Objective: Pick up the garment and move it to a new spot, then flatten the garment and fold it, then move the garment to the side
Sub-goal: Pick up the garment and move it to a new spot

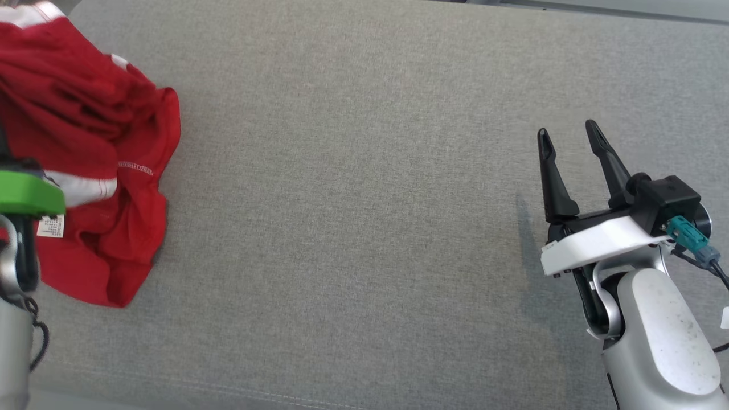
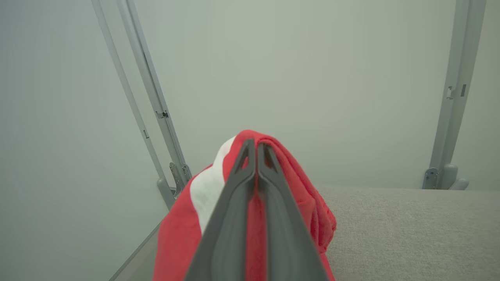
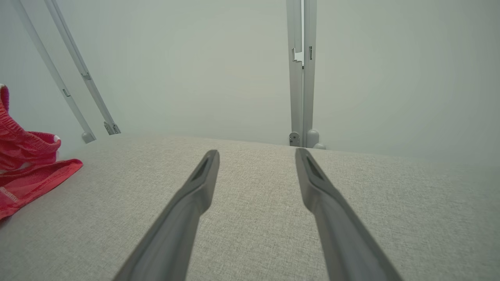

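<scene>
Clamping left gripper [image 2: 256, 147] tight on garment [image 2: 177, 234] bunched around its fingertips. Holding right gripper [image 1: 569, 134] spread wide over grey surface [image 1: 364, 228], with garment well apart to its left.

R gripper [image 1: 568, 130]: 2 long dark tapered fingers [image 1: 555, 182] w/ slotted tips. White curved bracket [image 1: 598, 242] at their base, black cam block [image 1: 663, 199] w/ teal connector [image 1: 686, 233] + thin black cable. R forearm [image 1: 666, 330] is silver-grey, rounded, w/ dark specks. L side: bright green bracket [image 1: 28, 193], silver wrist link [image 1: 8, 256], black coiled cable [image 1: 34, 330]. L gripper [image 2: 256, 145]: same 2 dark-grey fingers, triangular tip slots.
</scene>
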Tool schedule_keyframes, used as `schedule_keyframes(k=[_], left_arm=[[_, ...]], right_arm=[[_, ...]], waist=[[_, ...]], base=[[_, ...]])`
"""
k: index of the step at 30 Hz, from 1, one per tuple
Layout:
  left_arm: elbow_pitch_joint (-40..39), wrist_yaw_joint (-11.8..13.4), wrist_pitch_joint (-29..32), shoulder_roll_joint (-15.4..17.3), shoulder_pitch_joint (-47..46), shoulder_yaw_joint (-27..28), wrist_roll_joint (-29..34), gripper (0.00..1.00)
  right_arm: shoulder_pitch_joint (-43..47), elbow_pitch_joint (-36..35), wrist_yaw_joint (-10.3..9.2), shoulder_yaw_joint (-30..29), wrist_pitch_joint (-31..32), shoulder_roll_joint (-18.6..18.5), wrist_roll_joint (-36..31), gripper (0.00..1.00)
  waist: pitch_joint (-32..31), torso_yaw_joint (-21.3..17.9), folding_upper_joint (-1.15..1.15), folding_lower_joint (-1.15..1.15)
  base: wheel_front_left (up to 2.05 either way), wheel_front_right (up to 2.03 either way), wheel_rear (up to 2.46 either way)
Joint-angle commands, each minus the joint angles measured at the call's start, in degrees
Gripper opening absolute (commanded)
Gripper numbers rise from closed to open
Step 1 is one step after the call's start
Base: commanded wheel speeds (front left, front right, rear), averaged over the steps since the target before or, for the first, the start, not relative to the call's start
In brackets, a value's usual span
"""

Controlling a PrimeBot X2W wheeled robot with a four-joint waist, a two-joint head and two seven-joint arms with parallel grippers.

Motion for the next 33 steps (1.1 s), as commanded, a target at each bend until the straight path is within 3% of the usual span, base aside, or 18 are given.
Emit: schedule_keyframes(k=[1,10,13,17,22,28,33], left_arm=[[-3.6,1.0,-0.2,-0.5,3.6,0.0,0.3,0.00],[-29.1,8.1,4.2,-2.3,21.1,-0.8,1.0,0.00],[-35.9,9.3,6.3,-2.0,23.8,-2.3,2.6,0.00],[-39.3,8.6,8.0,-2.2,22.1,-5.1,3.5,0.00],[-40.1,5.5,10.3,-3.4,17.4,-11.0,5.4,0.00],[-37.6,1.9,12.5,-5.4,12.3,-17.4,6.9,0.00],[-31.5,-1.2,14.0,-7.1,11.6,-23.7,8.5,0.00]], right_arm=[[1.4,0.1,0.00,-0.5,-0.4,0.2,0.2,1.00],[4.9,-1.8,0.00,-2.0,0.0,1.5,0.1,1.00],[5.6,-2.5,0.00,-1.8,-0.1,2.0,0.4,1.00],[5.6,-2.7,0.00,-1.6,-0.6,2.4,0.9,1.00],[5.5,-2.2,0.00,-1.6,-1.5,2.7,1.9,1.00],[6.0,-1.7,0.00,-2.4,-2.6,2.9,2.6,1.00],[6.3,-1.1,0.00,-2.4,-3.2,3.0,4.2,1.00]], waist=[[-3.6,-2.1,0.00,0.00],[-5.9,-7.8,0.00,0.00],[-6.1,-11.9,0.00,0.00],[-5.9,-16.9,0.00,0.00],[-4.8,-23.7,0.00,0.00],[-3.1,-28.5,0.00,0.00],[-1.3,-29.5,0.00,0.00]], base=[[0.00,0.00,0.00],[0.00,0.00,0.00],[0.00,0.00,0.00],[0.00,0.00,0.00],[0.00,0.00,0.00],[0.00,0.00,0.00],[0.00,0.00,0.00]])
